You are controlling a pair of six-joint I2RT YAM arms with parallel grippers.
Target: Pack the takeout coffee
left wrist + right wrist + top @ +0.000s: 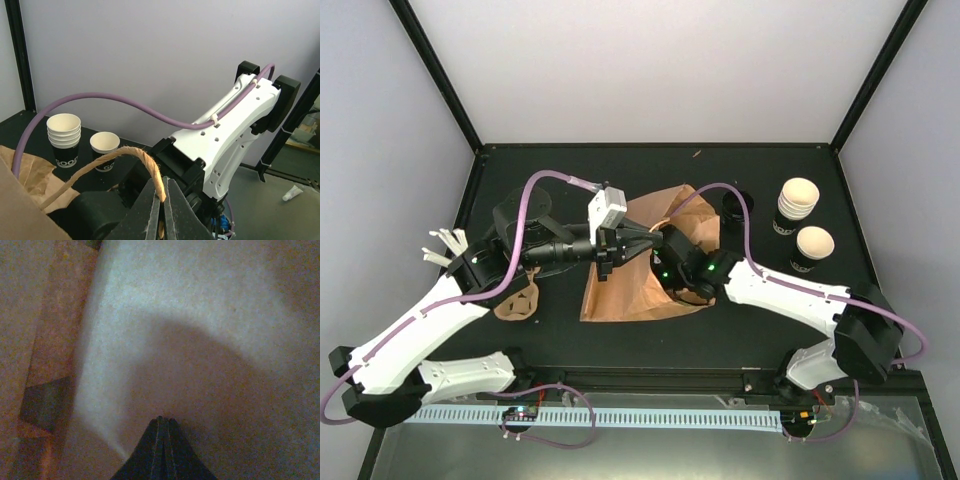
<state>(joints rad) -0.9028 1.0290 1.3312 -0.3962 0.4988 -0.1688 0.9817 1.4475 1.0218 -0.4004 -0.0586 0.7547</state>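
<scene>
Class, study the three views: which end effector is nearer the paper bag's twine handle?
Left. The left end effector is shut on the twine handle; the right end effector, shut and empty, faces the paper bag wall, off the handle.

1. bag (pixel 620 290): brown kraft paper, matt, creased, finely grainy up close; its handle (pixel 120 152): twisted paper cord, rough
2. takeout coffee (pixel 813 250): paper cup, black matt outside, cream inside; stack of cups (pixel 797 205) alike
3. arm shells (pixel 235 125): white plastic, smooth, slight sheen; cable (pixel 100 97): purple, smooth, rubbery-looking
4. left tool (pixel 161 200): black, matt, plastic-looking
5. bench (pixel 720 340): black, matt, even
</scene>
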